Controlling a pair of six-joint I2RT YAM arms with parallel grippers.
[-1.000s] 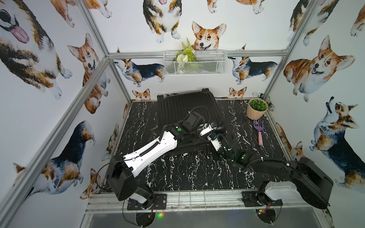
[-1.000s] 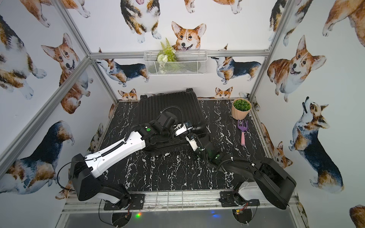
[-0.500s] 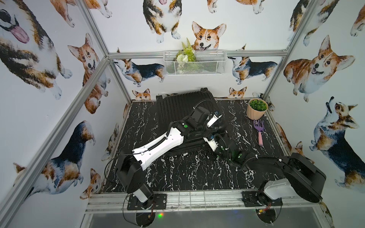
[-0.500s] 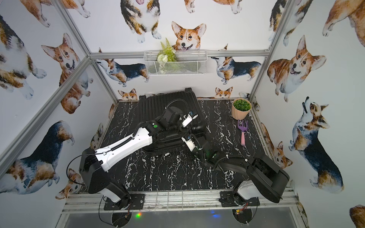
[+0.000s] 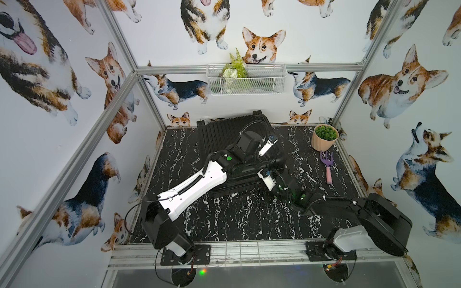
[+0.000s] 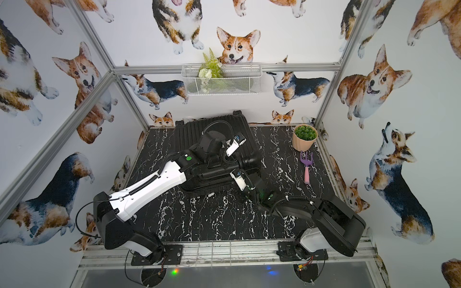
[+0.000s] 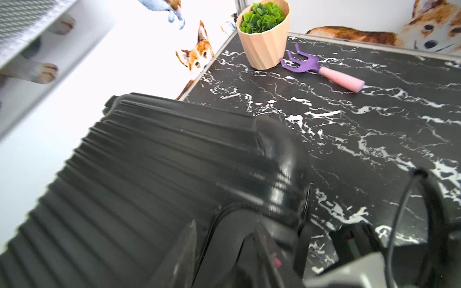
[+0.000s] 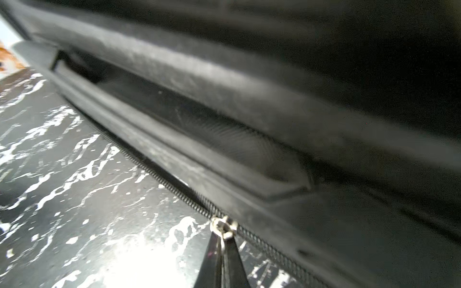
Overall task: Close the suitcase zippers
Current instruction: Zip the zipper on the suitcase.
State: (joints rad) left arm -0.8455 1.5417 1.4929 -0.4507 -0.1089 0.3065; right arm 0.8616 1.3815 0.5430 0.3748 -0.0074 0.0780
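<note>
two fingertips of my right gripper are pinched on the silver zipper pull, low on the near edge of the suitcase. my left gripper stands apart over the ribbed shell. tugging off-line from the zipper band could slip the pull or drag the suitcase. it lies flat, long axis seemingly running from the back wall to the front.

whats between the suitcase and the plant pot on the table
Nothing but bare black marble tabletop lies between the suitcase and the plant pot. The left wrist view shows it best, and both top views agree.
</note>
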